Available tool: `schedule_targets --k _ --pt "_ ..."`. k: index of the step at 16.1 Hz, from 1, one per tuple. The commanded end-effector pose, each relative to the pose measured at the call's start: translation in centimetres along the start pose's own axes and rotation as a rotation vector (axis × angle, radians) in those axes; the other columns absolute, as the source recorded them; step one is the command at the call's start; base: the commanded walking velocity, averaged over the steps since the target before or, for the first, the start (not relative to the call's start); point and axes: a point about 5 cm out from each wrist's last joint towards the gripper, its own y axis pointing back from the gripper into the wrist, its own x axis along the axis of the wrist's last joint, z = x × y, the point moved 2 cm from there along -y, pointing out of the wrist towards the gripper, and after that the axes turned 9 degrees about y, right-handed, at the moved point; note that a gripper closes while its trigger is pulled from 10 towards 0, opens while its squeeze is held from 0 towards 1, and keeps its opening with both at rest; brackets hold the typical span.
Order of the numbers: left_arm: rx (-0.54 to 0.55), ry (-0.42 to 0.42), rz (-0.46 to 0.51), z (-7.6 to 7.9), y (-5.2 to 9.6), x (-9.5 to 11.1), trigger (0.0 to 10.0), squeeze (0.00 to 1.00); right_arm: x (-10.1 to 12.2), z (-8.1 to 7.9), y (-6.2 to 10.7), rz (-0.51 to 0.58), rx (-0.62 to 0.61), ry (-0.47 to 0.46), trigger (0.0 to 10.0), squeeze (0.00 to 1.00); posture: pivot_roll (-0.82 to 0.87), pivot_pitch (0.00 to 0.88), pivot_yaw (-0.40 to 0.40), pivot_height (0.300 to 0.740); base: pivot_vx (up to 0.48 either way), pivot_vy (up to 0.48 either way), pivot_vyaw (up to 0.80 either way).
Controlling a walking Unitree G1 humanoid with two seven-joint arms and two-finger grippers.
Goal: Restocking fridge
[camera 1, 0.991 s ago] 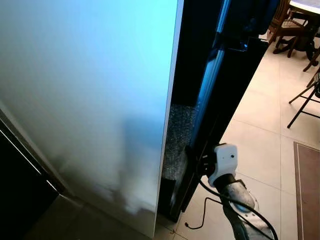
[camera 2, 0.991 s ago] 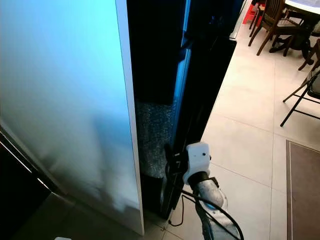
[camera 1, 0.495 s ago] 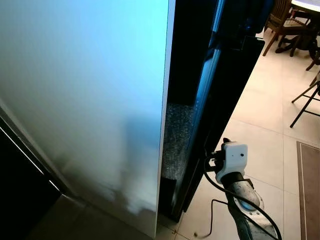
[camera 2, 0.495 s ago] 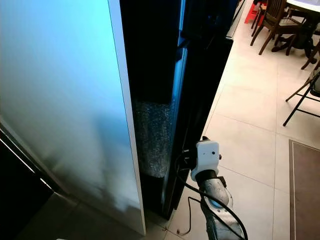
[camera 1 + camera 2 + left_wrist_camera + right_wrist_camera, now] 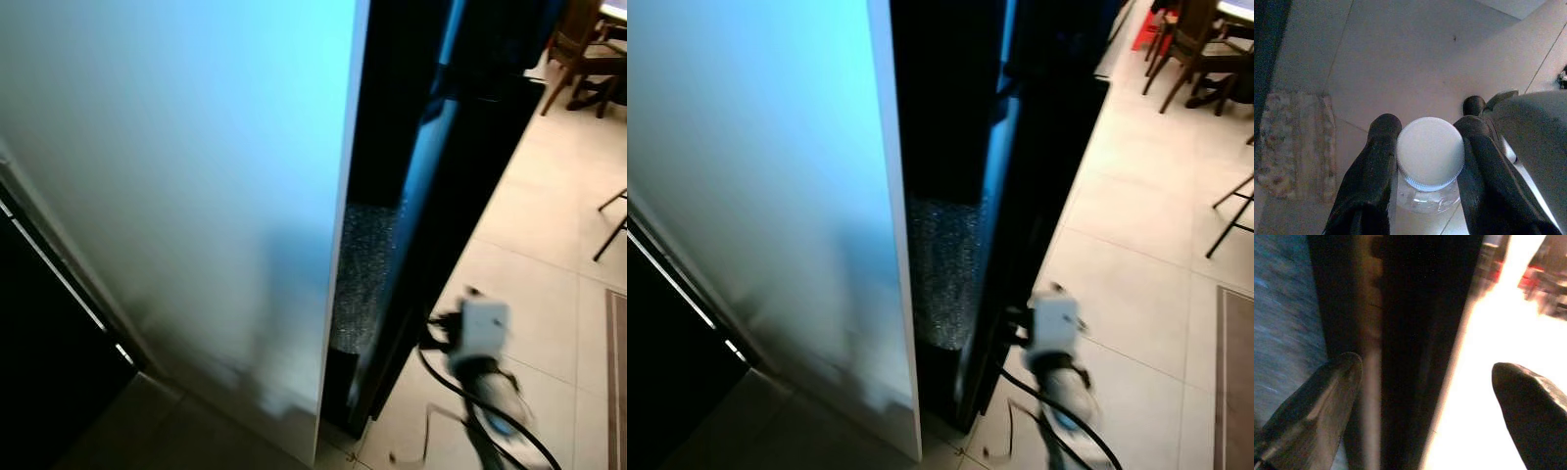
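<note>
A clear bottle with a white cap sits between the two black fingers of my left gripper, which is shut on its neck above the tiled floor. My right gripper hangs low beside the outer edge of the fridge's black door, its white wrist blurred. In the right wrist view its fingers stand wide apart and open, with the dark door edge between them and nothing gripped. A pale, blue-lit fridge panel stands at the left.
A narrow gap with a glittery surface lies between the pale panel and the black door. Wooden chairs and a folding chair's leg stand on pale tiles at the right. A patterned mat lies on the floor.
The head camera has shifted and the picture is now blurred. My right wrist has drifted right and a little lower along the black door's edge.
</note>
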Motion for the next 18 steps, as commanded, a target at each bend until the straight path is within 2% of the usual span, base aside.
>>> schedule_targets --k 1,2,6,7,9,10,11,12,18 --pt "-0.01 -0.019 -0.017 0.0 0.1 -0.5 10.0 0.0 -0.6 3.8 0.7 -0.028 -0.163 0.017 10.0 0.0 -0.12 0.0 0.005 0.74 0.0 0.0 0.0" --pt "-0.011 -0.022 -0.018 0.0 0.1 -0.5 10.0 0.0 -1.3 5.2 1.4 -0.052 -0.227 0.024 10.0 0.0 -0.12 0.0 0.005 0.74 0.0 0.0 0.0" --pt "-0.011 -0.019 -0.017 0.0 0.1 -0.4 10.0 0.0 -3.5 7.3 3.0 -0.137 -0.313 0.044 10.0 0.0 -0.12 0.0 0.002 0.74 0.0 0.0 0.0" --pt "-0.009 -0.017 -0.016 0.0 0.1 -0.4 10.0 0.0 -3.6 6.8 2.9 -0.148 -0.279 0.031 10.0 0.0 -0.12 0.0 0.001 0.74 0.0 0.0 0.0" --pt "-0.005 -0.014 -0.014 -0.1 0.0 -0.3 10.0 0.0 -2.5 3.7 2.2 -0.122 -0.091 0.012 10.0 0.0 -0.11 0.0 -0.006 0.74 0.0 0.0 0.0" --pt "-0.002 -0.009 -0.013 -0.1 0.0 -0.2 10.0 0.0 -1.6 1.9 1.9 -0.106 0.016 -0.028 10.0 0.0 -0.11 0.0 -0.008 0.74 0.0 0.0 0.0" --pt "-0.001 -0.008 -0.012 -0.1 0.0 -0.2 10.0 0.0 -1.2 0.8 1.8 -0.102 0.088 -0.035 10.0 0.0 -0.11 0.0 -0.009 0.74 0.0 0.0 0.0" --pt "0.0 -0.006 -0.01 -0.1 0.0 0.0 10.0 0.0 0.1 -1.2 1.4 -0.075 0.205 -0.023 10.0 0.0 -0.11 0.0 -0.012 0.74 0.0 0.0 0.0" --pt "-0.001 0.007 0.001 0.0 -0.1 0.4 10.0 0.0 2.7 -3.9 -0.7 -0.004 0.311 -0.015 10.0 0.0 -0.1 0.0 -0.016 0.74 0.0 0.0 0.0"
